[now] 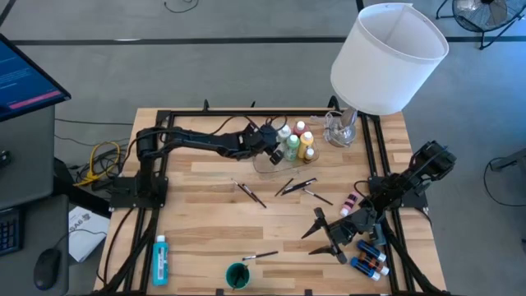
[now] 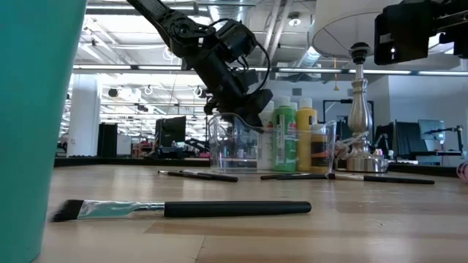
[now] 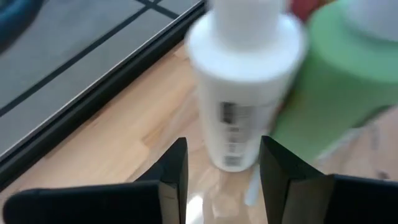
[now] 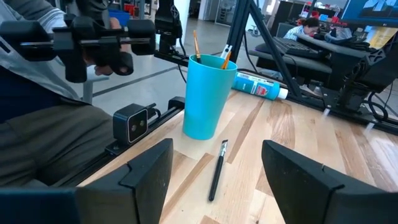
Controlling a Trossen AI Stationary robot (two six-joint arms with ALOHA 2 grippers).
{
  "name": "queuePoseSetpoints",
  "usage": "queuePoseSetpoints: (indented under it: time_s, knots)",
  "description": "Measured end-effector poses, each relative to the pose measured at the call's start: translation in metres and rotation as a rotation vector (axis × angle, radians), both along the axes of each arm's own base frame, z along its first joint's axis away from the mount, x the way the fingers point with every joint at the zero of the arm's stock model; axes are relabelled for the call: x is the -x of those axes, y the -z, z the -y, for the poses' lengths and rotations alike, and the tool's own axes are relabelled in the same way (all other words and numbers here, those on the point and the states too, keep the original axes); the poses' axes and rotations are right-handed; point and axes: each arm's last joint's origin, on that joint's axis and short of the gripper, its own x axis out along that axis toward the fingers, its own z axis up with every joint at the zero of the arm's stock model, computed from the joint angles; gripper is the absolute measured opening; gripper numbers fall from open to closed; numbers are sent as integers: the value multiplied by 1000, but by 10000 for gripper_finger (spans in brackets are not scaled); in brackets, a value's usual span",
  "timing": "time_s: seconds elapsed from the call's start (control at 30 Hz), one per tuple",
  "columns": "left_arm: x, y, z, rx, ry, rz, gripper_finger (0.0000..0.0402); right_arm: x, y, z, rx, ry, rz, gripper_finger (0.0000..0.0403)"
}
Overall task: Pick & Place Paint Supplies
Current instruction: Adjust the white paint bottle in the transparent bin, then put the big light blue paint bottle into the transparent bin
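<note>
Because the left gripper (image 3: 221, 171) stands parted with a white bottle (image 3: 245, 74) just ahead of its fingers and nothing held between them, a knock is the nearest risk: should the fingers be driven forward off-centre, the bottle could be tipped. Just beyond it a green bottle (image 3: 336, 81) stands touching or nearly so, and it could be toppled in turn inside the clear tray (image 1: 267, 164). Farther off, thin brushes (image 1: 297, 187) lie loose on the table (image 1: 197, 205). The right gripper (image 4: 214, 171) is held open well apart, facing a brush (image 4: 216, 171) near the teal cup (image 4: 206, 96).
</note>
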Motion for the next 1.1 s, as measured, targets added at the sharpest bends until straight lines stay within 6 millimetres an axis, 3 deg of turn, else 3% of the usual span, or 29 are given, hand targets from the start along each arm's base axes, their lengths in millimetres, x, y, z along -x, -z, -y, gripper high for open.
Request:
queuePoseSetpoints:
  time_s: [0.3, 1.1]
  knots:
    - [3, 5, -13, 23, 4, -11, 94, 0, 0, 0, 3, -1, 2, 240]
    - [-3, 15, -13, 9, 49, -14, 94, 0, 0, 0, 9, -1, 4, 240]
